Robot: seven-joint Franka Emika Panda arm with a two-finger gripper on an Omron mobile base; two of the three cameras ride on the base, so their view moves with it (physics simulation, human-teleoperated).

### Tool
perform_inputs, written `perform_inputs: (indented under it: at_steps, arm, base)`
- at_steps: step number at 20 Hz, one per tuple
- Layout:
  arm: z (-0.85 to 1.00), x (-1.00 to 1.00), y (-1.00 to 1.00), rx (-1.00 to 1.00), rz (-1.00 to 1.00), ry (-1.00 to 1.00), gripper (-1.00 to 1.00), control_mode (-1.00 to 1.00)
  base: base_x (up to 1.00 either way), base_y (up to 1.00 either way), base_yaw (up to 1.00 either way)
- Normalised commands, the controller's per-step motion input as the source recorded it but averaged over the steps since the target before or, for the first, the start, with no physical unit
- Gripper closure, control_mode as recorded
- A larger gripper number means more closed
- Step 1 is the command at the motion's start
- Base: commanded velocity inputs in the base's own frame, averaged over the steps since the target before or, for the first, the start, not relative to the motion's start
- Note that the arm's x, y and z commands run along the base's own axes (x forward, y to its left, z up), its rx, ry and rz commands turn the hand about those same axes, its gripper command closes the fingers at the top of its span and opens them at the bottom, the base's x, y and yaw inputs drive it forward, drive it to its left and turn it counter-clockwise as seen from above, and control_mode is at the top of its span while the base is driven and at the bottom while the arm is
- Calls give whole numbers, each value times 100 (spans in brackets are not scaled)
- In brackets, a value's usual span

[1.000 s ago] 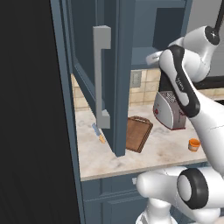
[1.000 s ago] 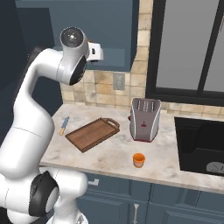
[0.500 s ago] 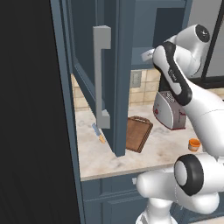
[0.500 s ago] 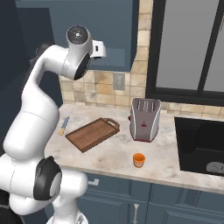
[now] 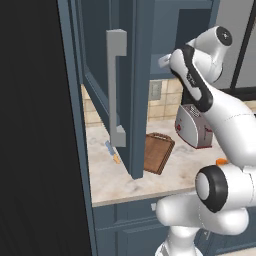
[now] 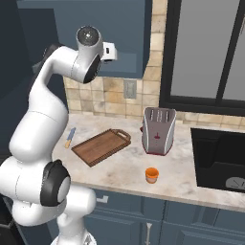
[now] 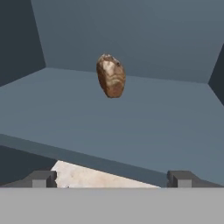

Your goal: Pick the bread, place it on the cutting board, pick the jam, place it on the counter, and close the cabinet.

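Bread [image 7: 111, 75] sits inside the cabinet [image 5: 125, 60], on its blue-grey shelf floor toward the back wall; a tan-brown lump standing on end. Tool [image 7: 109, 178] faces it from the cabinet's front, fingers [image 7: 41, 178] set wide apart, nothing between them, well short of the bread. Cabinet door [image 5: 107, 95] stands swung open, long grey bar handle [image 5: 116, 87] toward the left base camera. Arm reaches up from the base to the cabinet mouth.

Worktop [image 6: 124, 167] below: cutting board [image 6: 102, 146] lies flat and bare, handle loop toward the tiled wall. Jam [image 6: 152, 175], small orange jar, stands upright near the worktop's front edge, apart from the board and in front of the toaster [image 6: 158, 130]. Small knife [image 6: 70, 137] with a yellow handle lies left of the board. Dark sink [image 6: 220, 158] at the right end.
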Motion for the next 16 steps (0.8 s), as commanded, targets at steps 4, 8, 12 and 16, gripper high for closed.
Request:
perform_inputs:
  at_steps: [4,8,12,16]
  arm:
    - [0,26,6,0,0,0,-100,-100]
    - [0,24,5,0,0,0,-100,-100]
    - [0,22,1,0,0,0,-100,-100]
    - [0,23,3,0,0,0,-100,-100]
  base:
    - [0,0,0]
    - [0,0,0]
    - [0,0,0]
    - [0,0,0]
